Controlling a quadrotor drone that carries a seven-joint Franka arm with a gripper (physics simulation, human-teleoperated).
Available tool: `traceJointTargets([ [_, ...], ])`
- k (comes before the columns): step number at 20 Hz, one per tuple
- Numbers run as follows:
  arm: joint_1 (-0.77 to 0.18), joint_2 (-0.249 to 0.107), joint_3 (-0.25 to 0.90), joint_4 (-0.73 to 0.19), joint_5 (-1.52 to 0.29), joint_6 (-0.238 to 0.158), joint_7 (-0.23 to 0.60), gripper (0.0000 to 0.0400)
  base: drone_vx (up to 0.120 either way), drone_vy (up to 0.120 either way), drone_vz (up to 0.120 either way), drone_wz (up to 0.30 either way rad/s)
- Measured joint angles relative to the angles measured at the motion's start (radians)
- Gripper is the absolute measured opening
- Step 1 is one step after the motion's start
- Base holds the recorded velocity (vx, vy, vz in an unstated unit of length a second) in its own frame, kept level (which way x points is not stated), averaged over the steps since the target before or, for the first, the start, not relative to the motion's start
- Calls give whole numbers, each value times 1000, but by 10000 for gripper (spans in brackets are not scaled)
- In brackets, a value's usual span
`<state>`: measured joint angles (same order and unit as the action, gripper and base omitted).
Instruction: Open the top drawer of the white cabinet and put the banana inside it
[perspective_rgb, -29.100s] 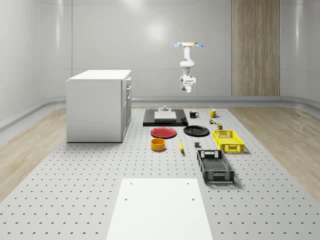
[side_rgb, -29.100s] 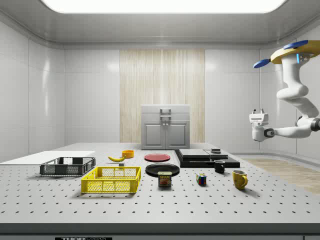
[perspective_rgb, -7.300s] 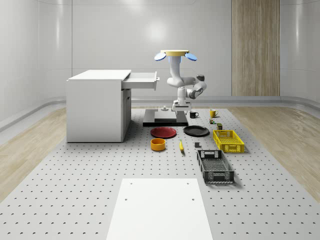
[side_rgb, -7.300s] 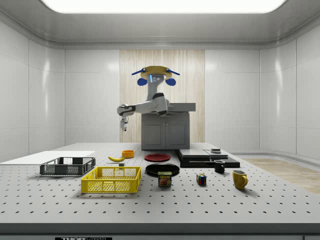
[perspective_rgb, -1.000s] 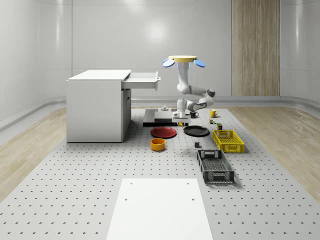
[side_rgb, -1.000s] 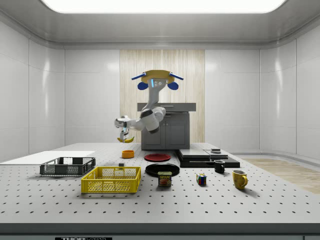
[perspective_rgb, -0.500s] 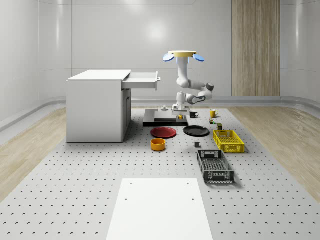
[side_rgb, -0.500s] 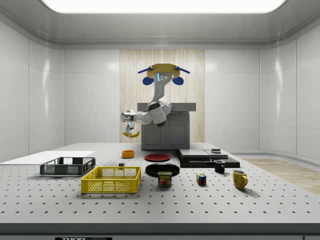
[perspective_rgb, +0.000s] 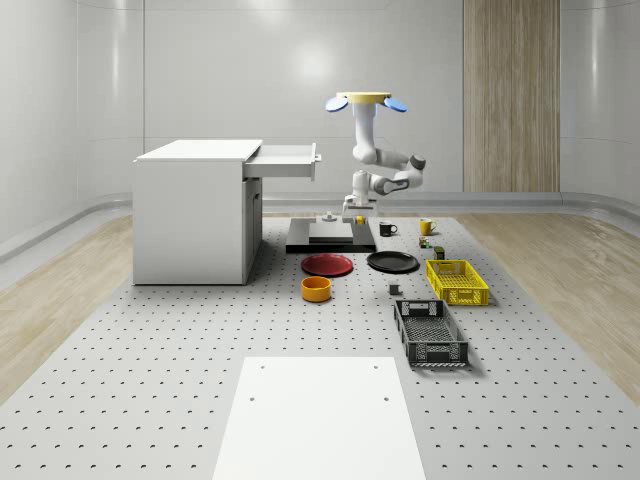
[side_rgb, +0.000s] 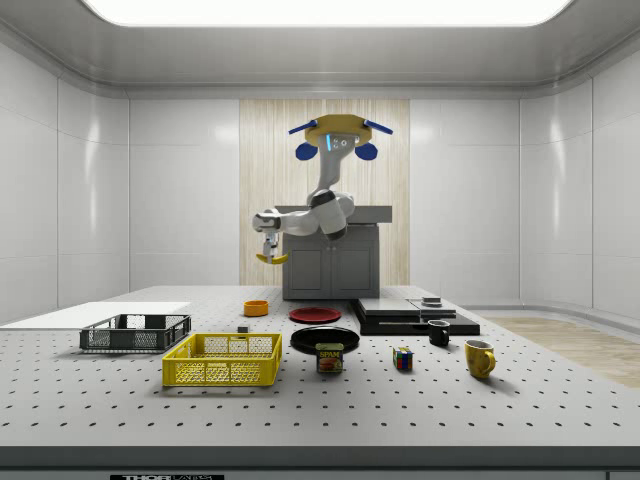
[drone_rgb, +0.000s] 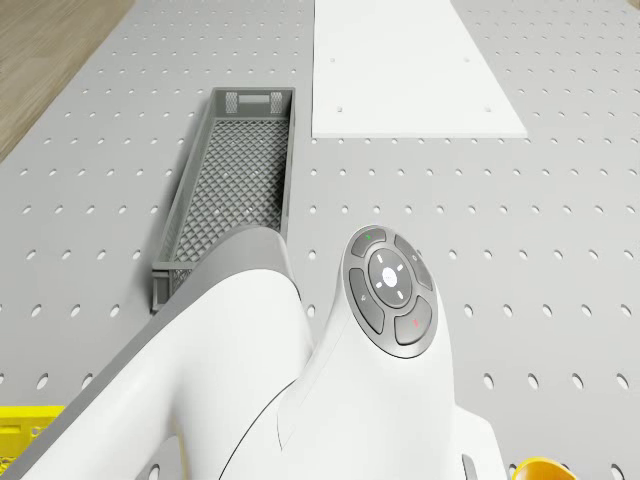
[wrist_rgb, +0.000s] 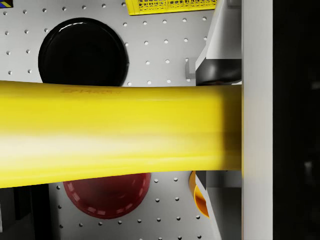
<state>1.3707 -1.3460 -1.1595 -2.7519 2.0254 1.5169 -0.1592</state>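
The banana (side_rgb: 267, 258) hangs in the air, pinched between the gripper's (side_rgb: 268, 250) fingers, above the table (side_rgb: 420, 400) and well below the drone (side_rgb: 338, 130). In the wrist view the banana (wrist_rgb: 115, 132) runs across the frame, its ends cut off, and hides part of a black plate (wrist_rgb: 82, 50) and a red plate (wrist_rgb: 107, 195) lying below it; one finger (wrist_rgb: 220, 65) presses its side. In the whole-scene view the gripper (perspective_rgb: 352, 209) hangs in front of the black slab (perspective_rgb: 330, 238), to the right of the white cabinet (perspective_rgb: 195, 210), whose top drawer (perspective_rgb: 285, 160) is pulled out. The banana there is too small to make out. The drone hovers beside the cabinet, in front of the slab.
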Motion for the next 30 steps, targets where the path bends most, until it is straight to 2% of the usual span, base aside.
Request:
traceJointTargets([
  [19, -5, 11, 2, -1, 6, -10, 4, 193, -120, 0, 120, 0],
  [30, -8, 17, 3, -1, 9, -16, 7, 193, -120, -84, 120, 0],
])
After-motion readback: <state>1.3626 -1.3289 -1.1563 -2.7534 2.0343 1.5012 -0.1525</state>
